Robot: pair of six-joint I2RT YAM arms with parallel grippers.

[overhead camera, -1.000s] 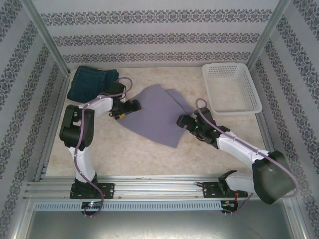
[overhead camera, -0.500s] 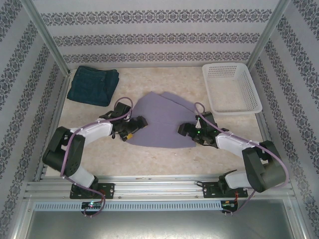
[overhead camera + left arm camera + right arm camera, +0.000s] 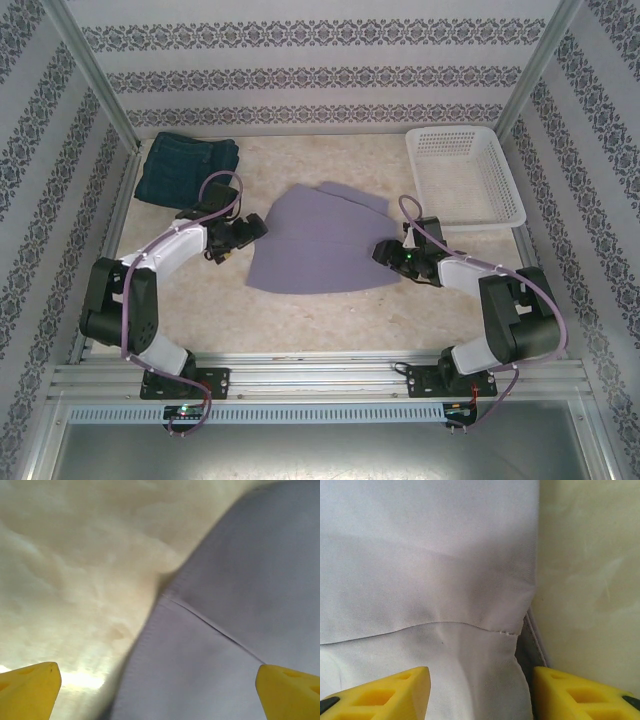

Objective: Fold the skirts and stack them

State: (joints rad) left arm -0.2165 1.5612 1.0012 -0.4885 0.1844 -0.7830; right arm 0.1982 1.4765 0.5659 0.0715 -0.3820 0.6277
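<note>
Lavender-grey skirt [image 3: 320,245] spread flat mid-table, one arm at each side.
The left gripper [image 3: 248,230] is at the skirt's left edge, jaws wide apart and holding nothing. The right gripper [image 3: 384,250] sits low at the right edge, its yellow fingers [image 3: 385,690] parted and straddling the hem, not yet clamped. Folded denim [image 3: 187,168] lies in the far left corner, and the white basket [image 3: 450,133] is at the far right.

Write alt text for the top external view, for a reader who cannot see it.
A lavender skirt lies spread on the table, with the left gripper at its left edge and the right gripper at its right edge. Folded denim sits at the back left and a white basket at the back right.
</note>
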